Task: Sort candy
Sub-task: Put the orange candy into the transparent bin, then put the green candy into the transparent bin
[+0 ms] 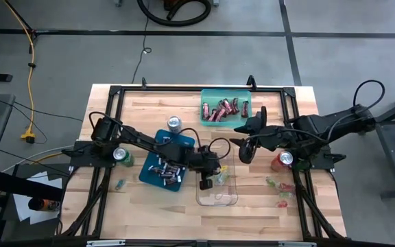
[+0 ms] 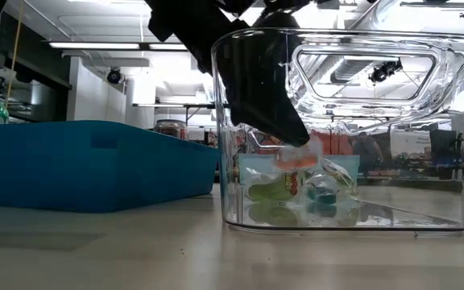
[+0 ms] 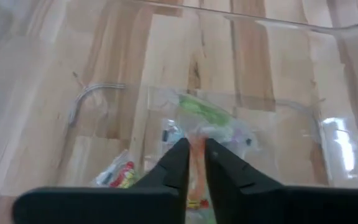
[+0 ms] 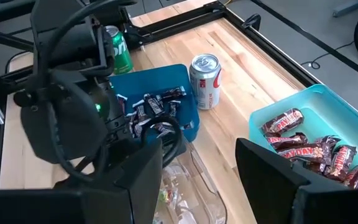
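left wrist view: left hand (image 3: 196, 163) inside the clear bin (image 1: 228, 199), fingers nearly closed, pinching an orange candy wrapper (image 3: 197, 155); right hand (image 1: 244, 140) hovers half open, empty.

Grey floor (image 1: 184, 62), yellow cable (image 1: 29, 62)

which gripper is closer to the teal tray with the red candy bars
Right. The right gripper hovers just below the teal tray in the high view, jaws open. The left gripper is farther off, down inside the clear bin.
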